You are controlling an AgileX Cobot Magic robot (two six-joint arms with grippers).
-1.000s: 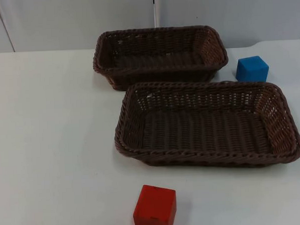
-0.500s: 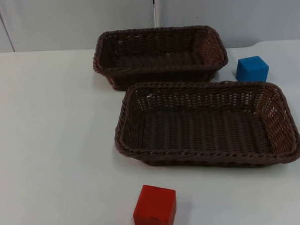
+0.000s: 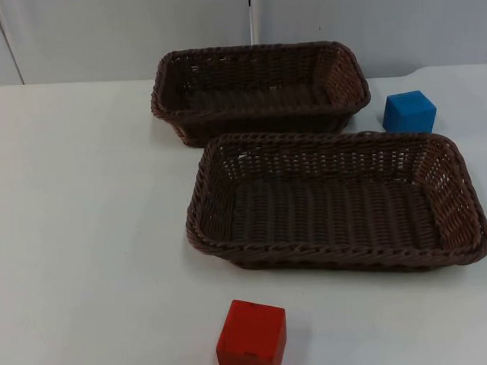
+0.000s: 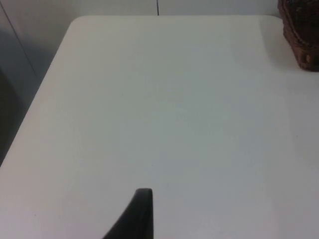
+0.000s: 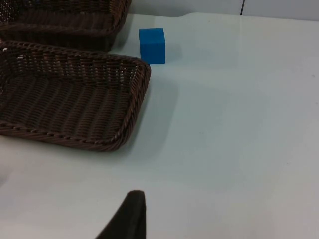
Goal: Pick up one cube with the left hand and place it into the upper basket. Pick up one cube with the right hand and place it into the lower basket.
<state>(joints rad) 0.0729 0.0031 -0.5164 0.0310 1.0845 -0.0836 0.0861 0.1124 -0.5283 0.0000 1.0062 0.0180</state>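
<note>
On white table (image 3: 84, 238), two woven brown baskets (image 3: 333, 203), smooth red cube (image 3: 251, 338), blue cube (image 3: 408, 111); fingers' state I cannot tell.

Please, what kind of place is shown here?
Probably a robot test bench or lab: a bare white table against a grey partition wall, with two wicker baskets and coloured cubes.

Place: you were working at a lab-style robot test bench, not a home or shop.
Surface: your plain white table top (image 3: 84, 238) carried no household clutter.
Backdrop: a bare grey partition wall (image 3: 124, 34) closed off the table's far edge.
Props: you had two dark brown woven plastic baskets (image 3: 260, 89) (image 3: 333, 203), a blue cube (image 3: 409, 111) and a red cube (image 3: 251, 338) laid out as test pieces.
</note>
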